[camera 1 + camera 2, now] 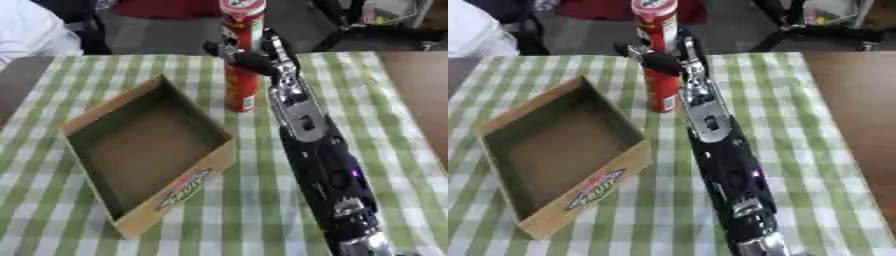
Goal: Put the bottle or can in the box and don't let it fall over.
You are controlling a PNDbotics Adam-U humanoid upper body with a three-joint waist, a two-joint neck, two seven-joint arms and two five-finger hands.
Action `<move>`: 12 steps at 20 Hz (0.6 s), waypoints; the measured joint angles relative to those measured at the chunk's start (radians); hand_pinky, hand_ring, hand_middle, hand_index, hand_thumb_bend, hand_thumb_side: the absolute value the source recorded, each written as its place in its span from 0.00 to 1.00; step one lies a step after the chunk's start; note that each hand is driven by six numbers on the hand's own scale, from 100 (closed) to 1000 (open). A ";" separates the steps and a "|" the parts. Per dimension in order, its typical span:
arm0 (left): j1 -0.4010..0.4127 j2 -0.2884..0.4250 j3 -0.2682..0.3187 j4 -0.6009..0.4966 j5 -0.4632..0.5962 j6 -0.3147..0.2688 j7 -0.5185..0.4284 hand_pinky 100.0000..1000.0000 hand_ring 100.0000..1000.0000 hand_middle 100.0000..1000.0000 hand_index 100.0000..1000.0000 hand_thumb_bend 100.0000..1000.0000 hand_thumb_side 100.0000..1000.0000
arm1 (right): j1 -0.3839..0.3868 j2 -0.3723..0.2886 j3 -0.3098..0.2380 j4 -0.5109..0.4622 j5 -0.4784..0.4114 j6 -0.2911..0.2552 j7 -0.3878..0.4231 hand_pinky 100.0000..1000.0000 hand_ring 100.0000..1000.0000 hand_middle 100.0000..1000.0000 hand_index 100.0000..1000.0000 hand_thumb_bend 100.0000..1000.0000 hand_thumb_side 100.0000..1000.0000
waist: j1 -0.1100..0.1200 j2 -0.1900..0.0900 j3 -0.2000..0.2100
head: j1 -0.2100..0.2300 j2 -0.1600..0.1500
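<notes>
Red, tall cylindrical can [242, 60] stands upright on the green-checked tablecloth [394, 125], the right hand [261, 59] open round its middle. Open brown cardboard box [144, 150] lies just left of the hand; lift straight, carry level, lower upright.

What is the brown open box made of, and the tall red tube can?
The brown open box looks like cardboard: dull, flat tan walls with a printed label. The tall red tube can looks like glossy printed card or paper wrap, though I can't be sure.

green checked tablecloth [385, 100]; perhaps a black stand [367, 27] behind.
</notes>
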 measured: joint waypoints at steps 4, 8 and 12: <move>-0.002 0.000 0.000 0.000 0.000 0.001 -0.001 0.81 0.96 0.71 0.74 0.52 0.60 | -0.003 0.000 -0.001 0.003 -0.019 0.005 -0.012 0.93 0.87 0.95 0.88 0.87 0.20 | 0.000 0.002 0.001 | 0.000 -0.007; -0.007 0.000 0.000 0.000 0.000 0.000 -0.003 0.81 0.96 0.71 0.74 0.52 0.60 | -0.003 0.001 -0.003 0.004 -0.044 0.008 -0.029 0.95 0.88 0.95 0.87 0.86 0.18 | 0.000 0.007 0.003 | 0.000 -0.008; -0.008 0.000 0.000 0.000 0.000 -0.001 -0.005 0.81 0.96 0.71 0.74 0.52 0.60 | -0.012 0.001 -0.003 0.009 -0.052 0.008 -0.038 0.95 0.92 0.96 0.88 0.86 0.18 | 0.000 0.013 0.007 | -0.001 -0.018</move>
